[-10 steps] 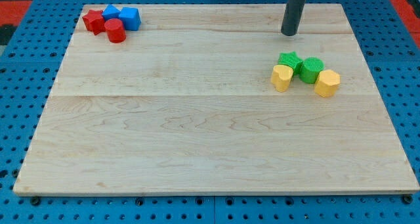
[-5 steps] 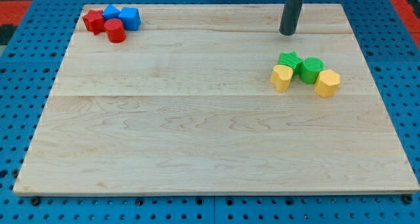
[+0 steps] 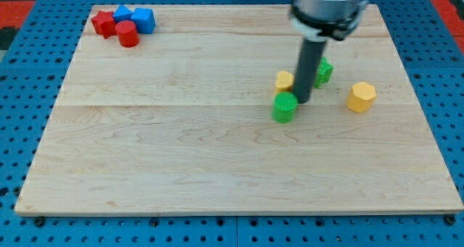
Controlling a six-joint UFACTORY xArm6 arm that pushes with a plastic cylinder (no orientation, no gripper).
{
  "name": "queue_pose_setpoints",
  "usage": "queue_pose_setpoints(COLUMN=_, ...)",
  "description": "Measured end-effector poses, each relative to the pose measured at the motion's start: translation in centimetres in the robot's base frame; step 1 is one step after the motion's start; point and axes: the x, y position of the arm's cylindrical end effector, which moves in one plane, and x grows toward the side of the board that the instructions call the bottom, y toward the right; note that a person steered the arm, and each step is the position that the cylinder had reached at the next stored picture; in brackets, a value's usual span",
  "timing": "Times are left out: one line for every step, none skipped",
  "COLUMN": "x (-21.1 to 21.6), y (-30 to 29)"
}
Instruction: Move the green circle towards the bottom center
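Observation:
The green circle (image 3: 284, 108) lies on the wooden board (image 3: 181, 145), right of centre. My tip (image 3: 302, 102) rests against the circle's upper right side. A yellow block (image 3: 284, 80) sits just above the circle, left of the rod. A green star-shaped block (image 3: 324, 72) shows partly behind the rod on its right. A yellow hexagonal block (image 3: 361, 97) lies apart further to the right.
A cluster of two red and two blue blocks (image 3: 123, 24) sits at the board's top left corner. The board lies on a blue perforated base (image 3: 22, 95). The arm's wide body (image 3: 328, 4) hangs over the board's top right.
The rod has come down from the board's top into the green and yellow cluster. The green circle has slid left and down. The left yellow block shifted left; the cluster has spread apart.

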Motion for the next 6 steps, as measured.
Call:
queue_pose_setpoints(x=0.5, y=-3.8)
queue_pose_setpoints(x=3.9, y=-3.8)
queue_pose_setpoints(x=6.9, y=-6.5)
queue_pose_setpoints(x=6.8, y=-4.0)
queue_pose_setpoints(x=6.9, y=-0.9)
queue_pose_setpoints(x=9.5, y=-2.8)
